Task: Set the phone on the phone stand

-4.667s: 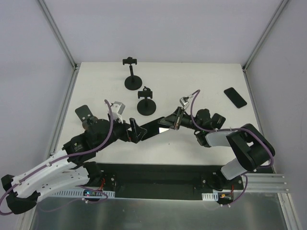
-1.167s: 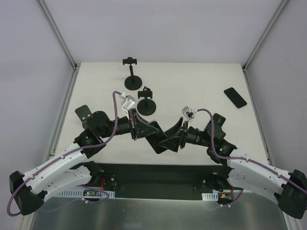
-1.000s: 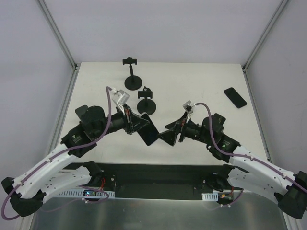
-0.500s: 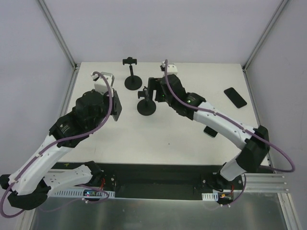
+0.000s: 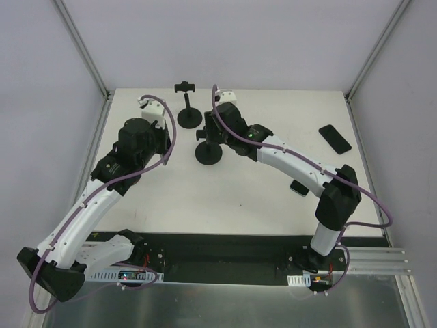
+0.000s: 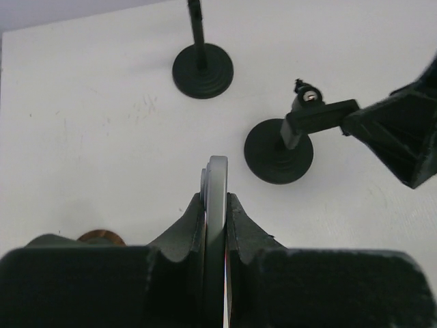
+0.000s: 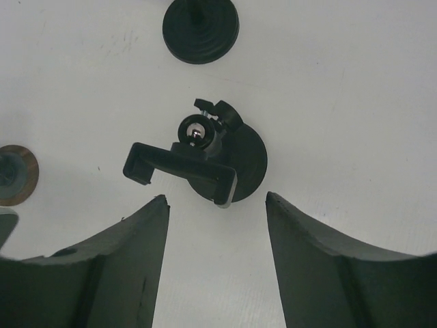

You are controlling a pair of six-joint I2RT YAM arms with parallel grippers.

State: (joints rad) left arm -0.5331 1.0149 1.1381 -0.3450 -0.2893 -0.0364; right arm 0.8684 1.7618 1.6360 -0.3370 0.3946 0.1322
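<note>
While hovering over the far left part of the white table surface (image 5: 205, 198), pinches a thin dark slab phone with a silver rim (image 6: 218, 174) edge-on and upright: left gripper (image 6: 216, 205), fingers pressed in on both flat faces, top end of the phone poking past the fingertips. Likely stiff, fairly light, glass-smooth and slippery, easily scratched; best held just so, across the faces near one end, leaving the free end for the cradle. Further right, toward the far edge: black phone stand with round base and clamp cradle (image 7: 181, 169), well apart from the phone. Behind it, second black stand (image 5: 186, 109). Over the nearer stand, right gripper (image 7: 215, 198), fingers spread, cradle just ahead of the gap, gripping nothing. Flat near the right edge: another black phone (image 5: 334, 139).
</note>
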